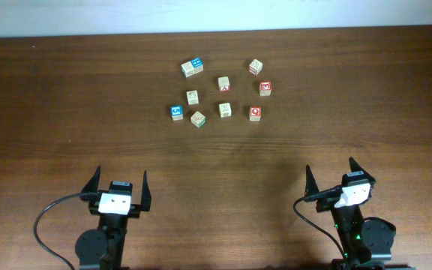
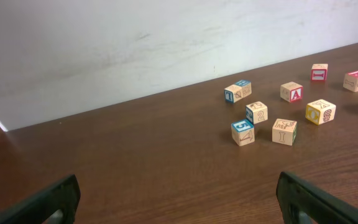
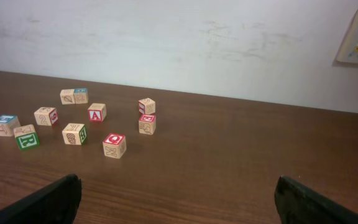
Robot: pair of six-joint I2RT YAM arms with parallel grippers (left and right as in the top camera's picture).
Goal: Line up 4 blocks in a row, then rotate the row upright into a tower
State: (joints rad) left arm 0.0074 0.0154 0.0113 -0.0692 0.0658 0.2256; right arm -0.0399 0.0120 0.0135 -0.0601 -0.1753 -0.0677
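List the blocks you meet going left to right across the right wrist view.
blue-topped block → green-faced block → red-marked block → red A block → red Q block

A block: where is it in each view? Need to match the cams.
Overhead: the A block sits mid-cluster, toward the back.
Left wrist: the A block is right of centre, its red A facing the camera.
Right wrist: the A block is left of centre, its red A facing the camera.
Shared landmark: the blue-topped block at the cluster's left edge, nearest of all in the left wrist view and leftmost in the right wrist view.
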